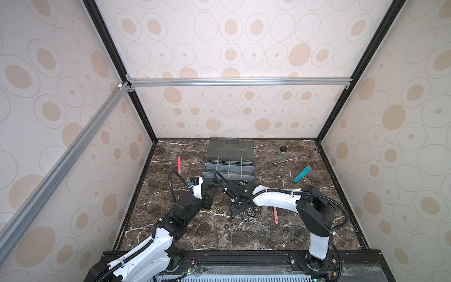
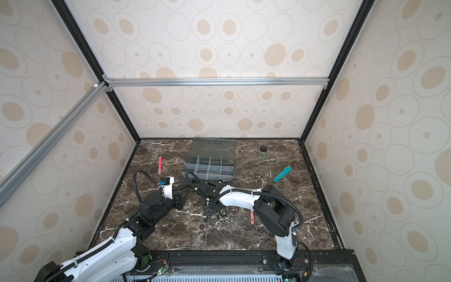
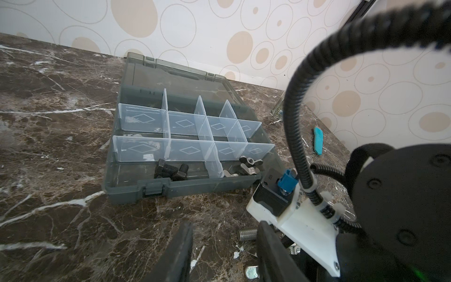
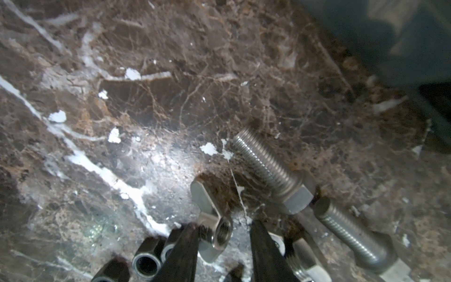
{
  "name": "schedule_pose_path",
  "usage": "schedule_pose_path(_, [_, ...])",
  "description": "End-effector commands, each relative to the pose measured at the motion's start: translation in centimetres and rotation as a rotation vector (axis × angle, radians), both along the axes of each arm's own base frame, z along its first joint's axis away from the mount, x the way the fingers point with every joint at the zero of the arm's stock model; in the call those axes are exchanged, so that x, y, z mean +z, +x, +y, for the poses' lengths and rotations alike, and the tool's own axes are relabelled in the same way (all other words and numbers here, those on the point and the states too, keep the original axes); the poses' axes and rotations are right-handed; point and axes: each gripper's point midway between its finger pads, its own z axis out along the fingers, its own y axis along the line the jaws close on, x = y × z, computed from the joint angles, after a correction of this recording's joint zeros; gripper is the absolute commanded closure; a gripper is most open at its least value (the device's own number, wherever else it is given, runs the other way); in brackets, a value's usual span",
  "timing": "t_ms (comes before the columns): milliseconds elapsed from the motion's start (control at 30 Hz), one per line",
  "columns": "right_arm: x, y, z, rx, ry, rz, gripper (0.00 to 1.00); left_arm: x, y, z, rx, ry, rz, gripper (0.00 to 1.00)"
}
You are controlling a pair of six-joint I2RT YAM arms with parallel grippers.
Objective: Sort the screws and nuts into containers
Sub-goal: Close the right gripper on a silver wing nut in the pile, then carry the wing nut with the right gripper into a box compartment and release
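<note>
Marble tabletop [image 4: 170, 73]: right tool [image 4: 223, 223] pitched down, straddling nut [image 4: 207, 202].

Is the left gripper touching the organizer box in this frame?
Apart. The left wrist view shows a strip of bare marble tabletop between the fingertips of the left gripper and the front wall of the organizer box.

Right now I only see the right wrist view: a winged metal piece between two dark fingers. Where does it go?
Observer: A grey organizer box sits at the far side of the table, lid open.
Operator: Anything in it?
Observer: Two black bolts share one front compartment; wing nuts lie in the next.
Operator: And the other arm?
Observer: The left gripper is open and empty, near the box's front.
</note>
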Motion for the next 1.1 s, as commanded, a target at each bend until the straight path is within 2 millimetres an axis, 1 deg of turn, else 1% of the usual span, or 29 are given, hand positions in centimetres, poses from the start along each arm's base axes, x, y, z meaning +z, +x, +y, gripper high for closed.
schedule_pose_path(0, [-0.3, -0.1, -0.2, 0.019, -0.051, -0.007, 0.62, 0.9, 0.2, 0.1, 0.014, -0.030, -0.015, 0.57])
schedule_pose_path(367, [-0.9, 0.2, -0.1, 0.022, -0.087, -0.006, 0.64, 0.8, 0.2, 0.1, 0.015, -0.029, -0.013, 0.56])
schedule_pose_path(767, [-1.1, 0.1, 0.0, 0.017, -0.084, 0.001, 0.78, 0.7, 0.1, 0.2, 0.015, -0.027, -0.011, 0.56])
schedule_pose_path(900, [-0.6, 0.1, 0.3, 0.011, -0.049, -0.007, 0.81, 0.8, 0.1, 0.2, 0.017, -0.028, -0.013, 0.56])
schedule_pose_path(1000, [0.6, 0.6, 0.6, 0.010, -0.015, -0.030, 0.83, 0.9, 0.1, 0.3, 0.020, -0.028, -0.015, 0.56])
schedule_pose_path(1067, [1.7, 1.2, 0.7, 0.006, 0.015, -0.047, 0.83, 1.0, 0.1, 0.3, 0.023, -0.028, -0.018, 0.56])
